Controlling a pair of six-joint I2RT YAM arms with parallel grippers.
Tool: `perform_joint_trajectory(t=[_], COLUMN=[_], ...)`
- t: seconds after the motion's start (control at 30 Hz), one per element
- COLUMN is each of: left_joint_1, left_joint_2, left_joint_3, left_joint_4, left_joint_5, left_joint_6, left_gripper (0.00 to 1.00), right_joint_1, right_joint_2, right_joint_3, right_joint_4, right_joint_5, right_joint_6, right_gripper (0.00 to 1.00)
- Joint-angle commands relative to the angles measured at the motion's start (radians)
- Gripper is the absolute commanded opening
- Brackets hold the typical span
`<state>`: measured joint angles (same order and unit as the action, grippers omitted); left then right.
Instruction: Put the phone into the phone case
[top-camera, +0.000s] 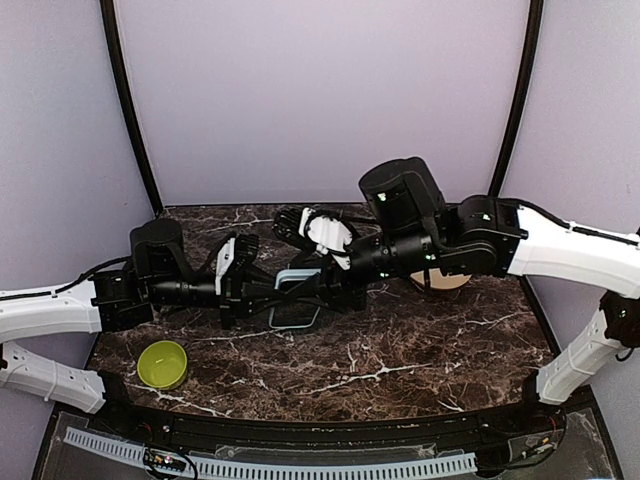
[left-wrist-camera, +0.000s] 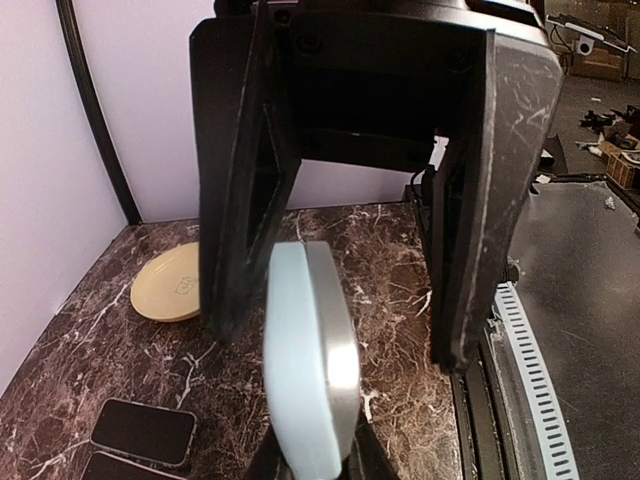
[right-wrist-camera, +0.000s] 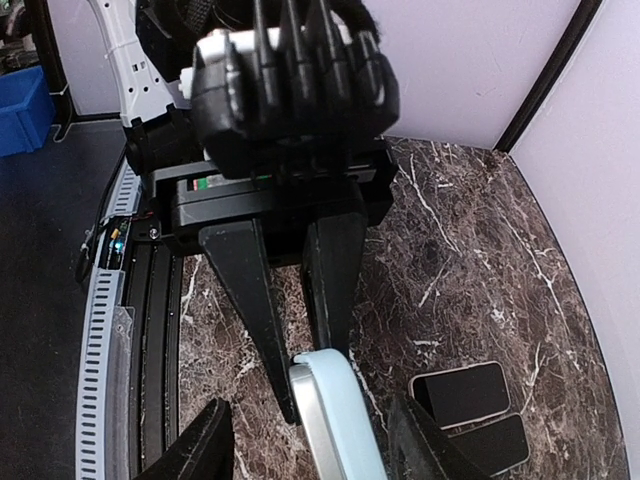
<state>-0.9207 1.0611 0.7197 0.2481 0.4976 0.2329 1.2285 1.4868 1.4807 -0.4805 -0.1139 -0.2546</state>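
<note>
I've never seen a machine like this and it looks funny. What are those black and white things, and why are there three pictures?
Those are two robot arms, a left arm and a right arm, bolted to a marble table. One picture looks down from above; the other two come from a little camera on each wrist. On the table lie a green bowl, a tan plate and two dark phones. The left tool pinches a light blue phone case. The right tool has its fingers open on either side of that case, not gripping it.
</note>
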Motion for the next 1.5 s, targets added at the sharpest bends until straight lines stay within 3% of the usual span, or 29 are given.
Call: perform_joint_trajectory(t=[0.0, 0.1, 0.2, 0.43, 0.6, 0.73, 0.87, 1.0, 1.07, 1.17, 1.23, 1.27, 1.3, 1.37, 1.47], left_joint_1=[-0.005, -0.006, -0.006, -0.008, -0.008, -0.008, -0.007, -0.009, -0.008, -0.007, -0.007, -0.007, -0.007, -0.005, -0.003], left_joint_2=[-0.027, -0.028, -0.034, -0.038, -0.037, -0.040, -0.045, -0.022, -0.012, -0.004, -0.010, -0.015, -0.026, -0.041, -0.041], left_joint_3=[0.049, 0.047, 0.043, 0.043, 0.040, 0.012, -0.009, 0.009, 0.015, 0.017, 0.012, 0.008, -0.011, -0.041, -0.075], left_joint_4=[0.063, 0.057, 0.059, 0.045, 0.034, 0.049, 0.054, 0.037, 0.040, 0.060, 0.094, 0.115, 0.169, 0.260, 0.406], left_joint_5=[0.054, 0.070, 0.084, 0.118, 0.113, 0.080, 0.037, 0.015, 0.025, 0.030, 0.012, -0.001, -0.031, -0.057, -0.040], left_joint_6=[0.027, 0.034, 0.033, 0.035, 0.028, -0.001, -0.001, 0.003, -0.002, -0.015, -0.067, -0.090, -0.142, -0.208, -0.307], left_gripper=[0.00, 0.00, 0.00, 0.00, 0.02, 0.29, 0.32, 0.29, 0.23, 0.04, 0.00, 0.00, 0.00, 0.00, 0.00], right_joint_1=[-0.013, -0.025, -0.035, -0.051, -0.059, -0.060, -0.060, -0.060, -0.060, -0.060, -0.062, -0.066, -0.075, -0.107, -0.162], right_joint_2=[0.031, 0.033, 0.039, 0.039, -0.003, -0.047, -0.072, -0.060, -0.055, -0.054, -0.064, -0.073, -0.085, -0.120, -0.164], right_joint_3=[0.028, 0.030, 0.035, 0.033, 0.023, 0.009, 0.001, 0.012, 0.016, 0.015, -0.002, -0.022, -0.062, -0.155, -0.279], right_joint_4=[-0.005, 0.000, 0.004, 0.009, 0.040, 0.080, 0.098, 0.085, 0.079, 0.082, 0.098, 0.116, 0.138, 0.218, 0.389], right_joint_5=[0.005, -0.012, -0.029, -0.099, -0.145, -0.212, -0.246, -0.264, -0.272, -0.280, -0.263, -0.250, -0.245, -0.250, -0.299], right_joint_6=[-0.019, -0.023, -0.022, -0.015, -0.006, -0.001, 0.007, 0.011, 0.012, 0.021, 0.038, 0.052, 0.071, 0.119, 0.222], right_gripper=[0.54, 0.53, 0.45, 0.00, 0.00, 0.00, 0.00, 0.00, 0.00, 0.00, 0.00, 0.06, 0.26, 0.51, 0.59])
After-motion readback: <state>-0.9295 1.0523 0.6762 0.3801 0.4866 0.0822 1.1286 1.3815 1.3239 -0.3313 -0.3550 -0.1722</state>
